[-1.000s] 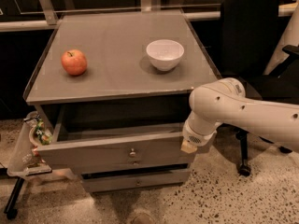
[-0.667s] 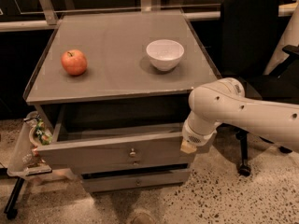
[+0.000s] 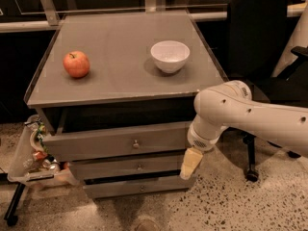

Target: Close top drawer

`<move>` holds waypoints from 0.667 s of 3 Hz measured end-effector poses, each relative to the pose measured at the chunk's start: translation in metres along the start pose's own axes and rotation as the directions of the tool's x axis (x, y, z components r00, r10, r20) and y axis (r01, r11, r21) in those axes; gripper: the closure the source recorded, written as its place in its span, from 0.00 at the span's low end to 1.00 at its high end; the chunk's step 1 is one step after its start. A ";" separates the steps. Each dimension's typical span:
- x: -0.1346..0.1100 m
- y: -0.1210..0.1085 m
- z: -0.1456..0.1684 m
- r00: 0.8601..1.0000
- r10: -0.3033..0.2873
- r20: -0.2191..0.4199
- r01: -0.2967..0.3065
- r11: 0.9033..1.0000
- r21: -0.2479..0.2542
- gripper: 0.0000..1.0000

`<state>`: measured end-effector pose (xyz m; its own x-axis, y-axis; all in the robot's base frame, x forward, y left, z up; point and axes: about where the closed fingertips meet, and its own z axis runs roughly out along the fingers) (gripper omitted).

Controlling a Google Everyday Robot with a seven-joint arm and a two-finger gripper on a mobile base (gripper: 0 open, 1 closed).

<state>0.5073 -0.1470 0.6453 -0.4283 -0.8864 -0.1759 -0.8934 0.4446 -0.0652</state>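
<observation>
**Top drawer closed or almost closed, gripper at its right end**

Clutter fills a clear plastic bin that hangs just beside the cabinet's left side, at drawer height. On the grey cabinet top, a red apple sits near the left edge, and a white bowl stands upright right of centre, well apart from the apple and back from the front edge. The top drawer is pushed in. Its front panel stands nearly flush with the drawers below, with a dark gap above it. The small round knob lies at the panel's centre. Two shorter drawer fronts lie below. The gripper points downward at the right end of the top drawer's front, by its lower corner. Whether it touches the panel cannot be told, but it is open. The white arm reaches in from the right. A black office chair stands behind the arm, with its base near the cabinet's right side. Speckled floor lies open in front of the drawers.
</observation>
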 end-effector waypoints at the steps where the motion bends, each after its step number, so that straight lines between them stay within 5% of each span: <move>1: 0.000 0.000 0.000 1.000 0.000 0.000 0.000 1.000 0.000 0.00; 2: 0.000 0.000 0.000 1.000 0.000 0.000 0.000 1.000 0.000 0.19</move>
<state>0.5072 -0.1470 0.6452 -0.4282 -0.8864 -0.1759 -0.8934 0.4445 -0.0651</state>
